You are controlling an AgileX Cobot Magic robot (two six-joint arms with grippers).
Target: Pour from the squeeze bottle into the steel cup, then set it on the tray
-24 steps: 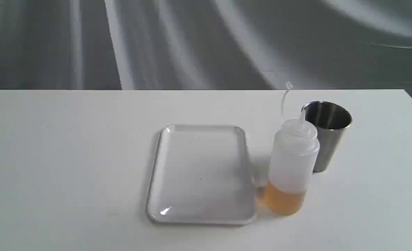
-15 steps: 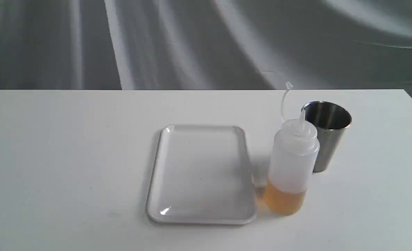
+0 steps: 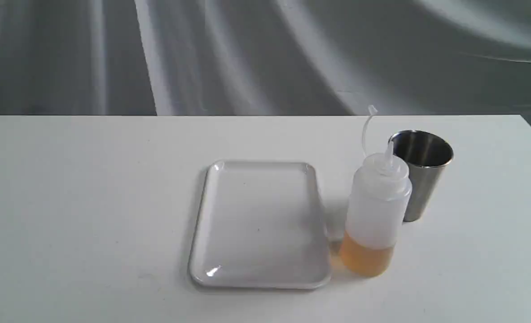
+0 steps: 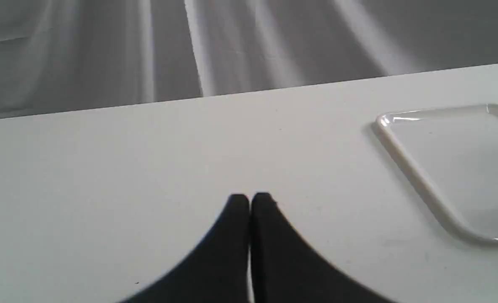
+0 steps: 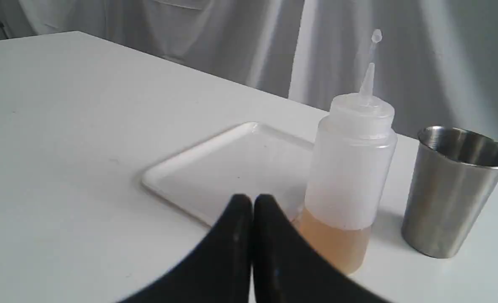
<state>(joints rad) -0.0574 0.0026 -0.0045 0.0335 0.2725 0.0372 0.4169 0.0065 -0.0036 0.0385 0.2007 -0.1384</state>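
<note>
Exterior view: the squeeze bottle (image 3: pixel 375 211) stands upright on the bench (image 3: pixel 68 202), just right of the tray (image 3: pixel 258 224), with the steel cup (image 3: pixel 422 179) close behind it. No arm shows, so the grasp looks not yet begun.

Left wrist view: the left hand (image 4: pixel 249 202) is pressed closed and empty over bare bench. The tray is cut off at the frame edge.

Right wrist view: the right hand (image 5: pixel 253 202), closed and empty, faces the bottle. It must likely spread wide first. The cup's contents are unreadable.

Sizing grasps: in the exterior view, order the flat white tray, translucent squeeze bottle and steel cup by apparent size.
1. flat white plastic tray
2. translucent squeeze bottle with amber liquid
3. brushed steel cup; farther back, partly hidden by the bottle, so less sure.
</note>
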